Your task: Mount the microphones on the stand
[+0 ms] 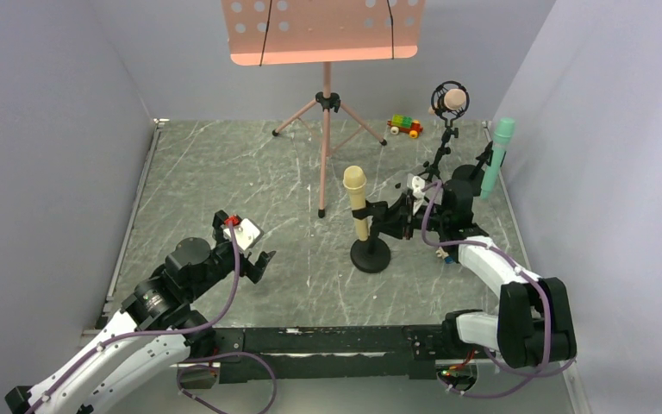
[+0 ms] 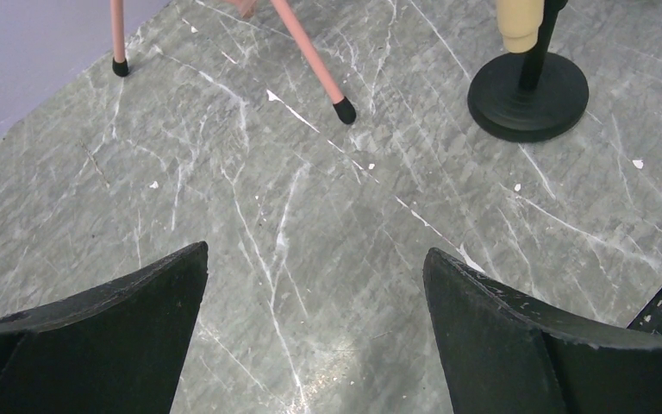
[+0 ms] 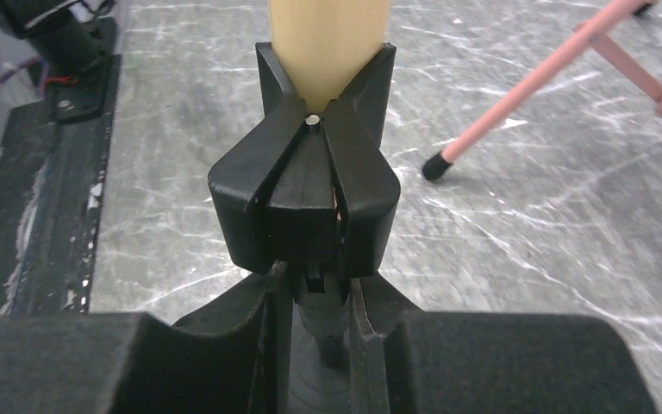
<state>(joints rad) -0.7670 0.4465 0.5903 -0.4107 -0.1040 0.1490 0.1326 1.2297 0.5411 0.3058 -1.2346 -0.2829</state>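
my right gripper point(image 3: 310, 289) was pinched nearly shut on the narrow neck under the black clip point(image 3: 302, 194), one finger on each side, with nothing else in it. above my fingers the clip's v-shaped mouth cradled the pale yellow microphone point(image 3: 327, 43), which stood close to upright, head up, over the round black base point(image 1: 370, 256) near the middle of the table point(image 1: 224, 172).

i judged the step to be moving the stand, with that microphone already in the clip, to the back of the table. to do it well i thought i should hold the neck square and not twist, since the base was small and the whole thing looked easy to tip. any push ought to go straight toward the back. from my wrist view i could not tell whether the handle was fully home in the mouth, so i would check that before letting go. i would also open slowly, so the fingers did not drag the clip sideways.

my left gripper point(image 2: 315, 259) hung spread wide and empty over bare table, well apart from the base. it could steady the base if things rocked.

further out, the salmon pink microphone point(image 1: 453, 102) was perched high at the back right and the teal green microphone point(image 1: 499, 155) stood upright by the right wall. both seemed mounted already. the pink music stand point(image 1: 323, 34) stood behind, one foot near the base.
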